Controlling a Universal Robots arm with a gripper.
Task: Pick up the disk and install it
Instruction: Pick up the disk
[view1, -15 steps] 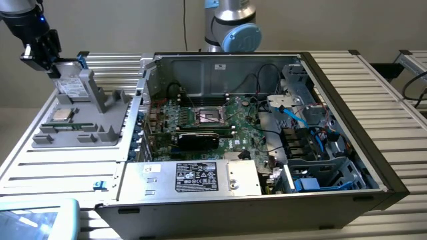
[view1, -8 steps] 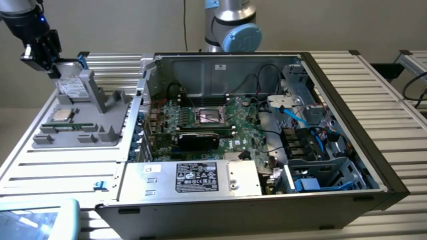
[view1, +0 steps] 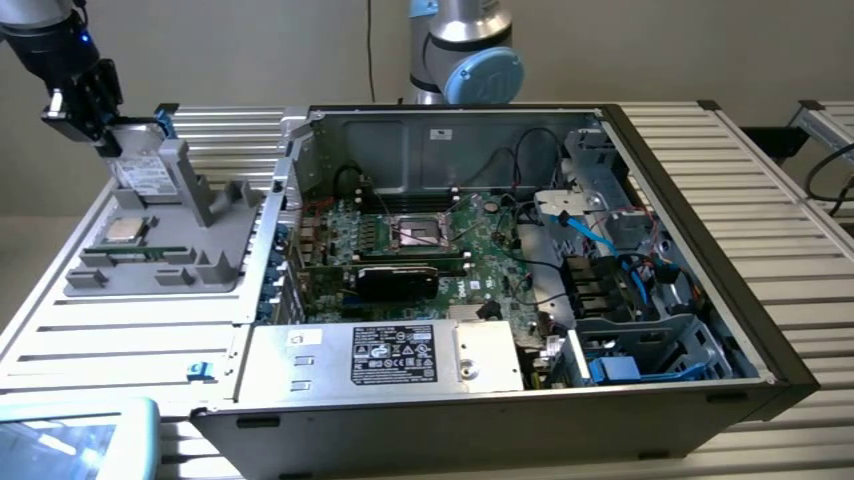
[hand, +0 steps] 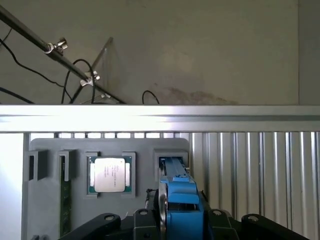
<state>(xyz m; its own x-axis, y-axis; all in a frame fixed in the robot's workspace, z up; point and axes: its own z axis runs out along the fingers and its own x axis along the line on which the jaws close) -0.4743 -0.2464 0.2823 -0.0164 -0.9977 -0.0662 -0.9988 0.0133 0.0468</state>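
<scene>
The disk (view1: 142, 172) stands on edge in a slot at the far end of the grey holder tray (view1: 160, 272), on the exterior view's left. Its white label shows, and a blue frame tab sticks up at its top. My gripper (view1: 123, 135) comes down on its upper end from the top left. In the wrist view the disk's blue frame (hand: 180, 202) sits edge-on between my black fingers (hand: 107, 222), and my gripper (hand: 181, 222) is shut on it. The disk's lower end still reaches into the tray's slot (hand: 172, 161).
The tray also holds a square silver processor chip (view1: 127, 230) and a memory stick (view1: 128, 252). The open computer case (view1: 747, 300) lies on the slatted metal table (view1: 120, 330), with a grey power supply box (view1: 387, 355) at its front and a drive cage (view1: 634, 340) on the right.
</scene>
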